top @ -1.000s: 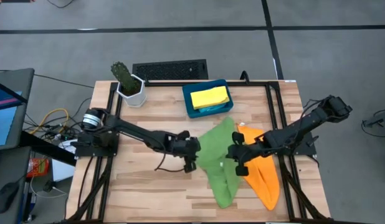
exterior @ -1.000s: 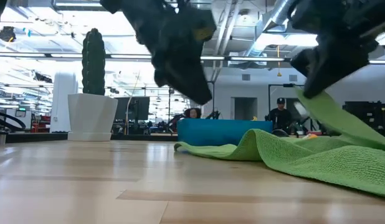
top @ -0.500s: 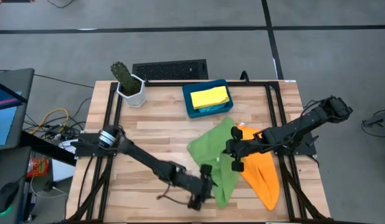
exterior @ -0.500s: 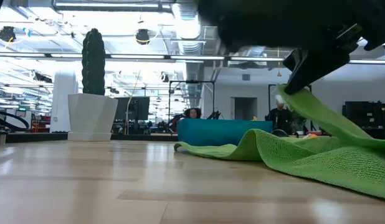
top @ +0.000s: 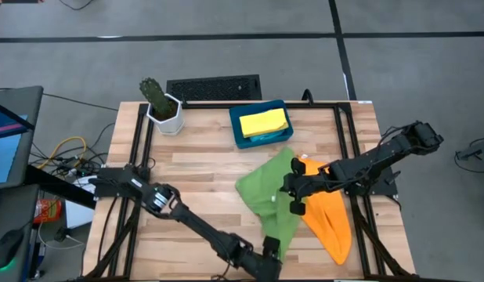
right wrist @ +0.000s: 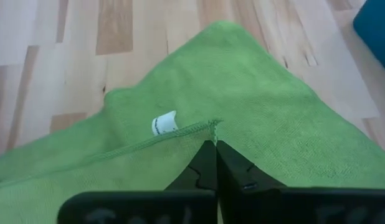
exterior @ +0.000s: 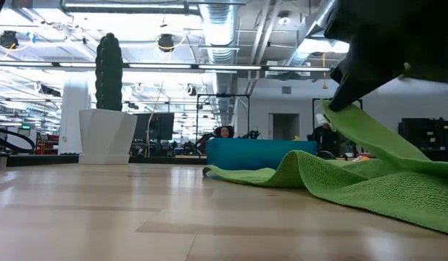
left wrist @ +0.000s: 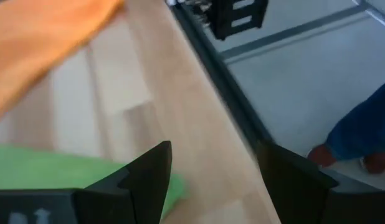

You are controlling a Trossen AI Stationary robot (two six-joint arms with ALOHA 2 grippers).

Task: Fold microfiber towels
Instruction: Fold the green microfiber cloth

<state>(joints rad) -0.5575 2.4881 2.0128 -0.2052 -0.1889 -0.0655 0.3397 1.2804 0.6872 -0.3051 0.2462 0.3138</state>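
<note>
My right gripper [right wrist: 212, 144] pinches the hem of the green towel [top: 267, 196] near its white tag [right wrist: 163, 122], lifting that edge off the table [top: 195, 168]; rest of the towel lies spread mid-table. My left gripper [top: 271, 252] is at the table's near edge, fingers [left wrist: 149, 176] spread wide, holding nothing, the green towel's near corner just beside it. Orange towel [top: 330, 219] lies flat beside the green one, partly under my right arm. Yellow towel [top: 263, 121] sits folded in the blue tray [top: 239, 138].
</note>
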